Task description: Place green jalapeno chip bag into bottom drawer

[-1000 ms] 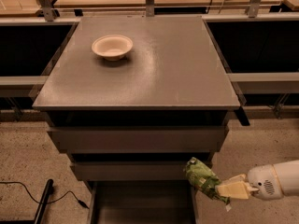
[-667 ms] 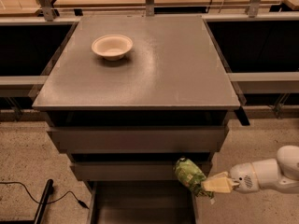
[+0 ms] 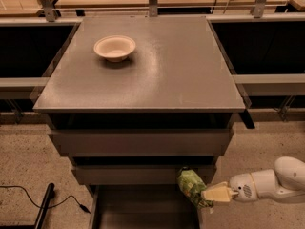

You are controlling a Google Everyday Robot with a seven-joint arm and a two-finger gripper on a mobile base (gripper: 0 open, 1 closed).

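Claw grips the green jalapeno chip bag over the bottom drawer
Both sit further left than before, at its right wall; cream bowl rests on the grey table above

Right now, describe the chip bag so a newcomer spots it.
From the grey cabinet, drop to its open bottom drawer. At the drawer's right edge, the end effector holds the green jalapeno chip bag. It's the only crinkly green thing; the cream bowl sits up top.
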